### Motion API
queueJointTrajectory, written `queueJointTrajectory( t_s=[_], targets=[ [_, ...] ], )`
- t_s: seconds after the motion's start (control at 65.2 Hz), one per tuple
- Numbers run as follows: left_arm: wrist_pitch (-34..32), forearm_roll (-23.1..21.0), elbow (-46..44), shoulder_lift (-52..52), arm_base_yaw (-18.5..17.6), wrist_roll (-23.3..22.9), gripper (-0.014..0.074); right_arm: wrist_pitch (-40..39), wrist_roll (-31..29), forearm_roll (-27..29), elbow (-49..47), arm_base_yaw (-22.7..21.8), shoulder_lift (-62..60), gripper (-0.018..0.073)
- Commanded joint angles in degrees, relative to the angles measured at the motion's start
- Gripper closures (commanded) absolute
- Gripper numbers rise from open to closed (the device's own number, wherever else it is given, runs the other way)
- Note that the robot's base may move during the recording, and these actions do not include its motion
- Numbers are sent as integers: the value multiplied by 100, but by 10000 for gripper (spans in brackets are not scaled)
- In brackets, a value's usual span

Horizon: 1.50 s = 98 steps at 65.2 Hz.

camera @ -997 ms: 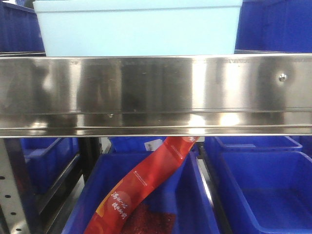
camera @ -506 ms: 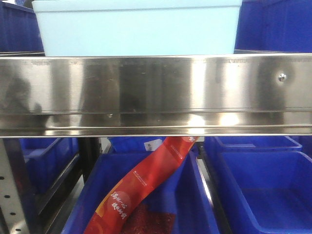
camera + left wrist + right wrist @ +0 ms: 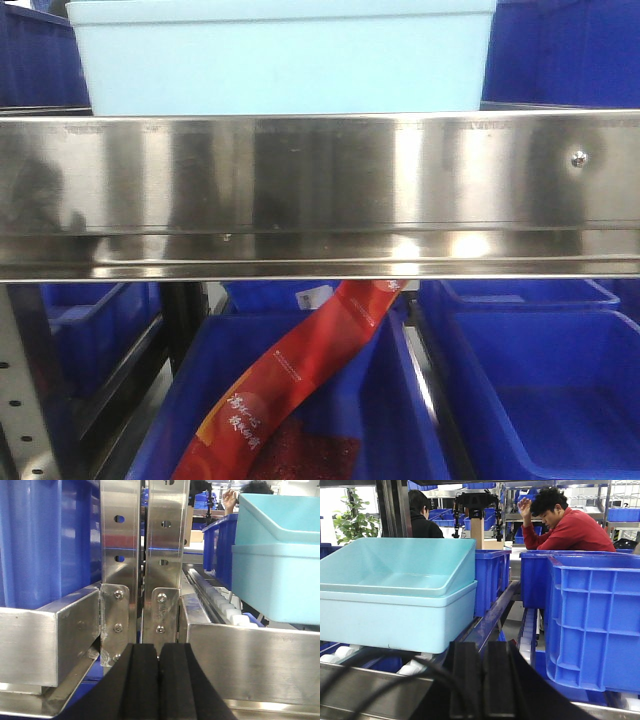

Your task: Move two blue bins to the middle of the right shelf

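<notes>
You're looking at the rack first, and the broad stainless front rail [image 3: 320, 190] fills the front view edge to edge, bright and smeared with reflections. That rail marks the shelf tier [image 3: 250, 645] you're working on, and roller tracks [image 3: 220, 602] run back along it, which is likely why bins sit square to the front here.

Next down in size: the dark blue ribbed crates [image 3: 592, 620]. One stands on your right side of the tier, others behind and on the level below [image 3: 540, 390].

Now your task pieces. The pale blue bins [image 3: 397, 590] sit on that tier just behind the rail, and in the right wrist view you can see two of them, one nested inside the other with the inner one tilted up at the back. From the front only the pale wall [image 3: 285, 60] shows above the rail. My read is they're already on a shelf level; whether this is their final spot I can't tell from here.

Both pincers are clenched on nothing. The left gripper [image 3: 159, 680] has its black pads pressed together, aimed at the perforated steel uprights [image 3: 145, 555], beside the bins. The right gripper [image 3: 482, 680] is likewise closed and empty, low in front of the bins, not touching them.

Smaller things: a red printed packet [image 3: 300, 380] leans in the crate below. Behind, a person in red [image 3: 565, 522] and another in black [image 3: 422, 517] stand among more racks.
</notes>
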Motion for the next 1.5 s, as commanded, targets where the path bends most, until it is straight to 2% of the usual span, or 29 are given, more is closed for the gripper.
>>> queueJointTrajectory(
  t_s=[0.0, 0.46, 0.568, 0.736, 0.89, 1.135, 1.212, 1.243, 1.488],
  targets=[
    [-135, -29, -6, -32, 23, 27, 707, -128, -13, -71, 14, -23, -25, 721],
    [-135, -29, -6, -32, 23, 27, 707, -305, -13, -71, 66, -127, -15, 721],
    [-135, -29, -6, -32, 23, 27, 707, -305, -190, 142, 150, -622, -15, 721],
    [-135, -29, -6, -32, 23, 27, 707, -801, -1344, 1165, 773, -1612, -25, 721],
    [-135, -29, -6, -32, 23, 27, 707, -1300, -1356, 1417, 1489, -2075, -25, 721],
    [-135, -29, -6, -32, 23, 27, 707, -2289, -1356, 1417, 2617, -2167, -25, 721],
    [-135, -29, -6, -32, 23, 27, 707, -2751, -1346, 1505, 2684, -2167, -25, 721],
    [-135, -29, -6, -32, 23, 27, 707, -2525, -1346, 1532, 2684, -2167, -25, 721],
    [-135, -29, -6, -32, 23, 27, 707, -2511, -1346, 1532, 2684, -2167, -25, 721]
  ],
)
